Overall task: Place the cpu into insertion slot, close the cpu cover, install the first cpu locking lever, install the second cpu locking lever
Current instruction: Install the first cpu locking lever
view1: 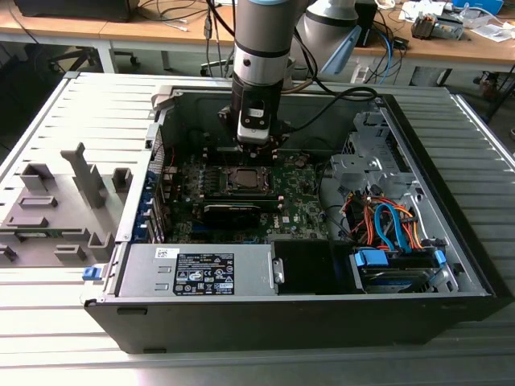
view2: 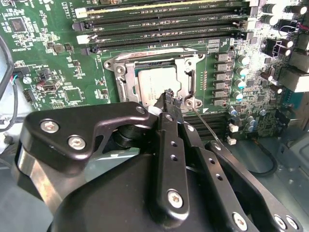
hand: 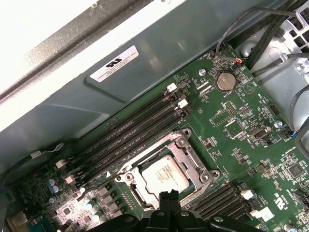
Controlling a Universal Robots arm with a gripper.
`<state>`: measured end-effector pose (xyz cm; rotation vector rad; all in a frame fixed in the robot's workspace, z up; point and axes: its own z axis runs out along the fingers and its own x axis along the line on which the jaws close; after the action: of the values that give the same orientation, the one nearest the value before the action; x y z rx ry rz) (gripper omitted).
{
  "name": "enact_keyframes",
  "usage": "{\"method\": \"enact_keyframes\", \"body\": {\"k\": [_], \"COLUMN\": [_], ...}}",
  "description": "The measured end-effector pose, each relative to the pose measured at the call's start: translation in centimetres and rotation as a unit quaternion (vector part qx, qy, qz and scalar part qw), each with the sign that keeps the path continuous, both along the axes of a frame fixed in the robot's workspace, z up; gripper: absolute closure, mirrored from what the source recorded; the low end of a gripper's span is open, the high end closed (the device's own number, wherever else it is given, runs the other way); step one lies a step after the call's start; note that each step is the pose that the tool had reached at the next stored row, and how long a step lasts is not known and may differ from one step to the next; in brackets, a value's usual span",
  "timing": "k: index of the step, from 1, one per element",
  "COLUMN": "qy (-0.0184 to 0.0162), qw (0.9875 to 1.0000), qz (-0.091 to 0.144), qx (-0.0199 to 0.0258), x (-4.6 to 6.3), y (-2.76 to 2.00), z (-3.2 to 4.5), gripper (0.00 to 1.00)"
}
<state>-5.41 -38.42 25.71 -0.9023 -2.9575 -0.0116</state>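
The cpu (view2: pixel 153 83) (hand: pixel 165 175), a silver-grey square, sits in the socket on the green motherboard (view1: pixel 298 205). The cpu cover (view2: pixel 186 65) (hand: pixel 188 154) lies flat around it, and the chip shows through its window. My gripper (view2: pixel 170 96) (hand: pixel 167 194) is shut, with its tips just over the socket edge beside the cpu. A thin metal locking lever (view2: pixel 206 124) slants up from the socket corner right next to the fingertips; whether they touch it is unclear. In the exterior view the gripper (view1: pixel 256 145) hangs over the socket (view1: pixel 241 178) inside the open case.
Memory slots (view2: pixel 164 19) (hand: pixel 130 125) run beside the socket, and capacitors (view2: pixel 241 72) line another side. A black card (view1: pixel 232 211), the power supply (view1: pixel 197 269) and a drive bay with orange and blue cables (view1: pixel 386 225) stand around it. A grey fixture (view1: pixel 56 209) lies outside the case.
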Motion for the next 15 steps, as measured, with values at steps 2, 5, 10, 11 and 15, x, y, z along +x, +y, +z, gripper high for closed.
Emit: {"method": "enact_keyframes", "body": {"k": [2,5,10,11,15], "qy": [0.0000,0.0000,0.0000,0.0000,0.0000], "qw": [1.0000,1.0000,1.0000,1.0000,1.0000], "qz": [0.001,0.003,0.006,0.007,0.009], "qx": [0.0000,0.0000,0.0000,0.0000,0.0000], "x": [0.00,0.00,0.00,0.00,0.00], "y": [0.00,0.00,0.00,0.00,0.00], "z": [0.00,0.00,0.00,0.00,0.00], "gripper": [0.89,0.89,0.89,0.89,0.89]}}
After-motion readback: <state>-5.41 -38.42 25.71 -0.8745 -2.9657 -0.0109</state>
